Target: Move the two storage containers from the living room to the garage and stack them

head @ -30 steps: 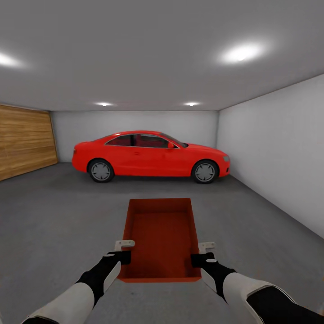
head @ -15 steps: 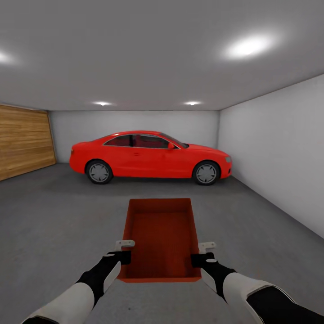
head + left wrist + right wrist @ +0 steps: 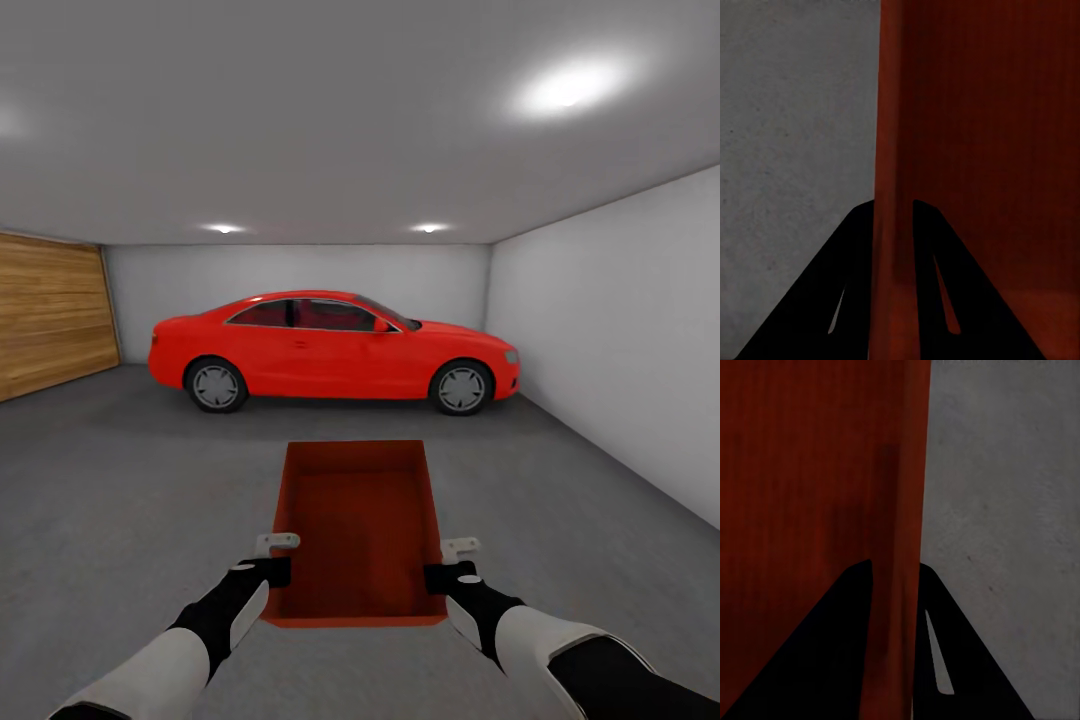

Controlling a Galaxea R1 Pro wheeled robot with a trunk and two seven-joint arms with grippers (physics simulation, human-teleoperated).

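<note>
We carry one storage container (image 3: 358, 530), low center of frame, held between both arms above the concrete floor (image 3: 120, 500). The left end effector (image 3: 268, 560) is pinched onto the bin's left wall near the near corner; the left wrist view shows its two dark fingers (image 3: 851, 285) straddling the red wall, closed on it. The right end effector (image 3: 452, 563) does the same on the right wall; fingers (image 3: 945, 652) sit either side of the rim, clamped.

Step in hand, as we judge it: bring the bin into the garage and set it down. To do it well, we keep both grips level so the bin doesn't tilt, stop well short of the car, lower straight until the base meets the floor, then release both sides together. Leave open floor around it for stacking.

Counts: one container in sight, two end effectors, one red car (image 3: 330, 350) mid-frame far, one slatted wooden door (image 3: 50, 310) at left, three ceiling lights clearly lit.
</note>
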